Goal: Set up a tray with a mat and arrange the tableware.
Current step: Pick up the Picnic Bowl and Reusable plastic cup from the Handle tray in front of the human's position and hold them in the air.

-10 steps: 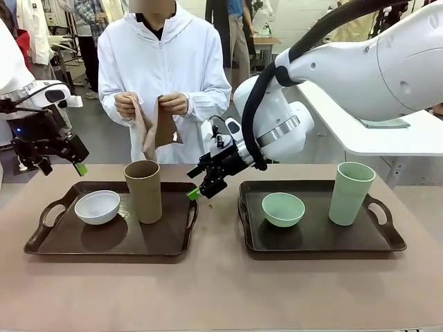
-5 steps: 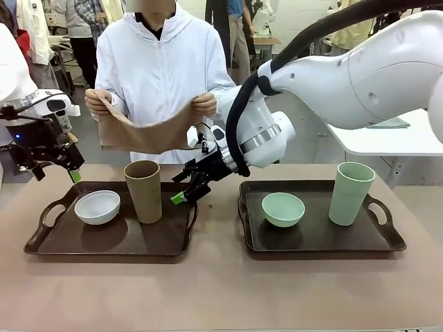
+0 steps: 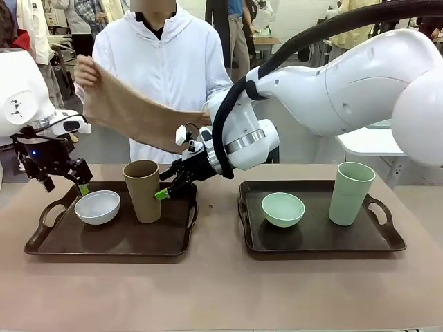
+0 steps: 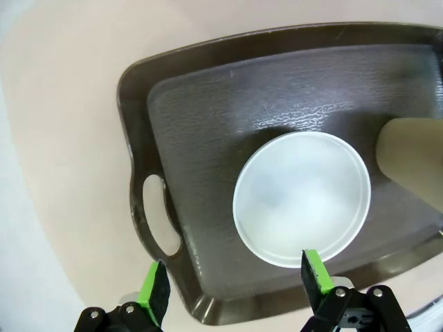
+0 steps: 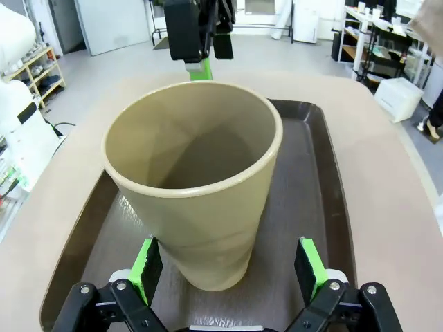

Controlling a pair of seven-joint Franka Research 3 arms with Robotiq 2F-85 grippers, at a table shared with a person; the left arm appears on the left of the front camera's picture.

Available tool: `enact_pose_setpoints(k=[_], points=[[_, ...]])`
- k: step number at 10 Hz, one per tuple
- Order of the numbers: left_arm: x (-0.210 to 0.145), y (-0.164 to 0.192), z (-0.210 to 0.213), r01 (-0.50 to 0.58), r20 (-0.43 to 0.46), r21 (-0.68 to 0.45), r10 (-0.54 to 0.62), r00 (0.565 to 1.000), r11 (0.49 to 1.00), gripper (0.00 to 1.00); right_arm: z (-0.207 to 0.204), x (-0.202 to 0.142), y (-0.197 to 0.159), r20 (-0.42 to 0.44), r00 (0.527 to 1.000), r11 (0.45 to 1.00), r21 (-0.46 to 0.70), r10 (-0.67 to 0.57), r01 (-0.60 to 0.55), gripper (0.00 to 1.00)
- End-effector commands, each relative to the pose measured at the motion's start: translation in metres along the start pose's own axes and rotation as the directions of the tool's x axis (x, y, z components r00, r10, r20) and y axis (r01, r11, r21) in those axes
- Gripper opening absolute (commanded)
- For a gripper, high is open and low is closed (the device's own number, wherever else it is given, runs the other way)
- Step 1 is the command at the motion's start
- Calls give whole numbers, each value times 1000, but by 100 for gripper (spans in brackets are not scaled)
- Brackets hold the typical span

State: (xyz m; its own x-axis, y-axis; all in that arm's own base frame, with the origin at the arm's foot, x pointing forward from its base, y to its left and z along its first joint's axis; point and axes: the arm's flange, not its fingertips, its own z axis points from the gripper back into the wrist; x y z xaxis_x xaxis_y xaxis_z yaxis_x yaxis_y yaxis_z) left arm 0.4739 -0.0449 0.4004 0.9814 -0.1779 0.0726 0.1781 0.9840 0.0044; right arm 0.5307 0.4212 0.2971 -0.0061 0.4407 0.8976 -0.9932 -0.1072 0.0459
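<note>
The left tray [image 3: 62, 243] holds a white bowl [image 3: 97, 206] and a tan cup [image 3: 142, 190]. My right gripper [image 3: 168, 188] reaches across to the cup's right side. In the right wrist view it [image 5: 227, 265] stands open, with the tan cup [image 5: 197, 180] upright just ahead between the green pads, untouched. My left gripper [image 3: 66, 185] hovers open over that tray's far left end, above the white bowl [image 4: 301, 197]. The right tray [image 3: 315, 238] carries a mint bowl [image 3: 282, 209] and a mint cup [image 3: 351, 192]. The person holds a brown mat [image 3: 131, 111] spread in both hands above the left tray.
Both dark trays [image 4: 131, 138] have handle cut-outs at their ends and lie side by side on the tan table [image 3: 221, 290]. My right arm's big white body [image 3: 332, 83] spans the space over the right tray. A white side table [image 3: 374, 142] stands at the far right.
My right gripper has swung left from between the trays to the tan cup. The left gripper has shifted down toward the white bowl. The person has unfolded the mat and lifted it.
</note>
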Motion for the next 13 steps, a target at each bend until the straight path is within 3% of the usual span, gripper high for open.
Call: enact_pose_setpoints(k=[1,8,13], points=[[8,-1,-7,-25,-17,10,25,1000,1000,100,-14,-1,-2,30,1000,1000,17,-5,4,100],[34,-24,-52,-28,-41,-59,26,999,998,100,-44,-2,-4,33,999,998,68,-7,5,100],[38,-15,-64,-58,-64,-51,55,996,997,100,-48,-1,-8,42,999,998,69,13,-16,100]])
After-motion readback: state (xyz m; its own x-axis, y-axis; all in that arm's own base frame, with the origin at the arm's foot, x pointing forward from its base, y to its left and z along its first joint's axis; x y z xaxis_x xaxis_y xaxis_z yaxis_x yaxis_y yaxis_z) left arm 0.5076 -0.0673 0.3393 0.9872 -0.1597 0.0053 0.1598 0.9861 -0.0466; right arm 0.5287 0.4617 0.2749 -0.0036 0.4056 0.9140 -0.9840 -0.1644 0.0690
